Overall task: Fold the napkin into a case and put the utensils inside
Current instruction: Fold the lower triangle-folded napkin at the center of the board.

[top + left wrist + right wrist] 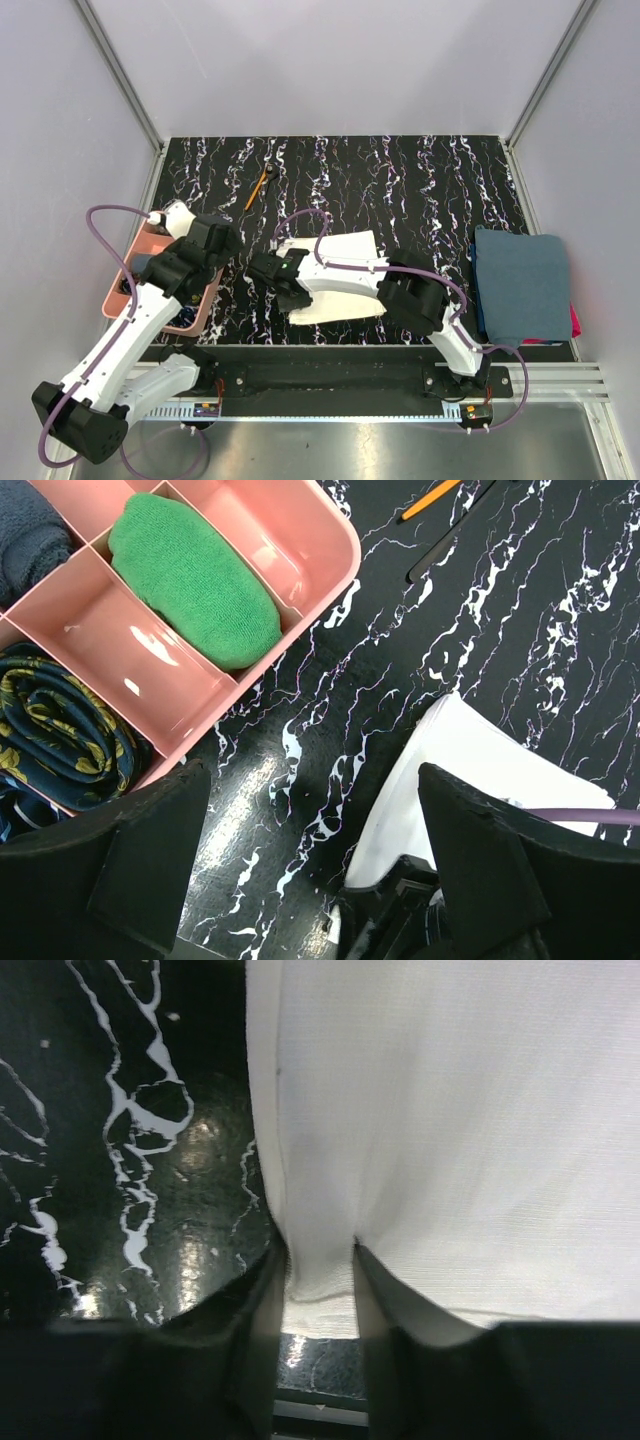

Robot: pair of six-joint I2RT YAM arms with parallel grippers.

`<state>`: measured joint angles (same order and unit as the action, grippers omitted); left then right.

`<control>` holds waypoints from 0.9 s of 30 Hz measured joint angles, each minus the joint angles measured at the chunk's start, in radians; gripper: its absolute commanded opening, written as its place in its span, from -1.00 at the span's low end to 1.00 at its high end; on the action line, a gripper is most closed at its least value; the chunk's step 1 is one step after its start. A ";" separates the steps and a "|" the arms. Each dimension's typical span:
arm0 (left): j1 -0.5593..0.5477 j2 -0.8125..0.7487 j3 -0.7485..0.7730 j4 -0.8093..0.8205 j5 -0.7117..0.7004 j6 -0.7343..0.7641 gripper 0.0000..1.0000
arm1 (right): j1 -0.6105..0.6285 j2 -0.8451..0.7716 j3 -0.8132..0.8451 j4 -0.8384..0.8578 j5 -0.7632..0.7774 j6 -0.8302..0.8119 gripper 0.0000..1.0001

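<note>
Cream napkin (335,280) about to be pinched on the marbled surface (420,190).
From above, the right claw (285,290) is at its left edge; the left claw (300,880) hangs released beside the pink tray (300,540); the right wrist view shows fingers (265,1310) closing on cloth.

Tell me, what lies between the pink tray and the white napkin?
Only bare marbled tabletop separates the pink tray from the napkin, clearest in the left wrist view.
</note>
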<state>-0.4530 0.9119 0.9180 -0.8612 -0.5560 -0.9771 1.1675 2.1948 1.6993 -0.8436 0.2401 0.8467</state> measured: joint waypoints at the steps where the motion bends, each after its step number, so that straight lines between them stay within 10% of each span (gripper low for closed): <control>1: 0.001 0.001 -0.004 0.003 0.003 0.000 0.77 | 0.002 0.000 -0.002 -0.003 0.008 0.003 -0.46; 8: 0.016 0.055 -0.017 0.010 0.047 -0.009 0.84 | 0.006 -0.007 -0.010 -0.024 0.054 -0.009 -1.00; 27: 0.118 0.342 -0.124 0.397 0.599 0.145 0.79 | -0.151 -0.358 -0.436 0.359 -0.216 -0.108 -1.00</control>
<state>-0.3347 1.2537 0.7944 -0.4637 0.0429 -0.8326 1.0168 1.8370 1.2636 -0.4847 0.0246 0.7387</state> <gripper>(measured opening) 0.892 0.013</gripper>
